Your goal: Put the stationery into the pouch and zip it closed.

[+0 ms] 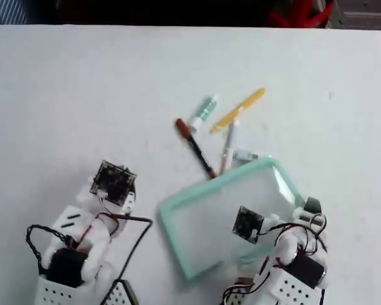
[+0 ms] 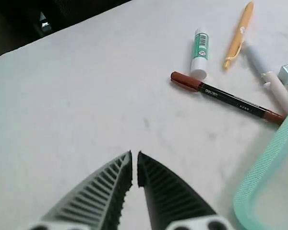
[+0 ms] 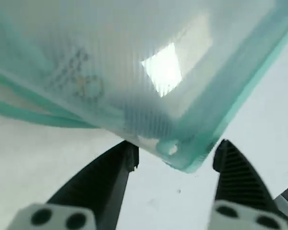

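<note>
On my left gripper (image 2: pixel 134 155) the ribbed fingers were pressed together above the matte white tabletop (image 1: pixel 82 82). My right gripper (image 3: pixel 176 146) stood apart around a corner of the translucent, mint-edged rectangular pouch (image 1: pixel 209 216) near the tabletop's front edge, with a slim marker (image 1: pixel 193 146) just beside it.

On the table (image 1: pixel 63 95), the pouch (image 1: pixel 232 213) lies right of the left gripper (image 2: pixel 134 158) with one corner between the right gripper's (image 3: pixel 177 153) fingers (image 3: pixel 110 177), and just behind its far edge cluster the marker (image 1: pixel 193 147), glue stick (image 1: pixel 203 111), a pen (image 1: pixel 238 109), a second pen (image 1: pixel 228 143) and an eraser (image 1: pixel 244 155).
</note>
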Tool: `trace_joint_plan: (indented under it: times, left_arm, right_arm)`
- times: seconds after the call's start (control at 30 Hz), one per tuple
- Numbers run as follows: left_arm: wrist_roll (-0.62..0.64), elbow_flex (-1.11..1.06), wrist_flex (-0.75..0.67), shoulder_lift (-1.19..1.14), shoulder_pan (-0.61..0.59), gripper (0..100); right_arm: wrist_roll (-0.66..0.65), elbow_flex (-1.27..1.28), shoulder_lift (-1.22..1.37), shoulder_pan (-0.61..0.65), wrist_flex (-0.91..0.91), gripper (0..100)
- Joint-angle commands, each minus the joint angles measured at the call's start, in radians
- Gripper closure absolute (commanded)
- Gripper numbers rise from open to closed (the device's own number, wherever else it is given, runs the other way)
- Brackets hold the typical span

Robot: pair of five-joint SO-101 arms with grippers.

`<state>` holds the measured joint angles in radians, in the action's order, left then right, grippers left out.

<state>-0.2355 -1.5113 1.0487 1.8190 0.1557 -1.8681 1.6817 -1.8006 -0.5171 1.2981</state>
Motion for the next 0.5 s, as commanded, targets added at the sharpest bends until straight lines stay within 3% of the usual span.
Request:
trace_joint_plan:
  times: [0.0,0.3,0.47]
  left_arm:
    - [-0.006,0.005,-0.012,0.008,0.001,96]
    - [-0.006,0.005,-0.014,0.008,0.002,96]
    - [-0.006,0.008,-0.008,0.008,0.002,96]
  right_arm:
    - [-0.037,0.009,0.007,0.013,0.058,80.9]
    - [-0.034,0.008,-0.001,0.054,0.056,98.1]
    - [0.02,-0.092,0.001,0.074,0.096,98.0]
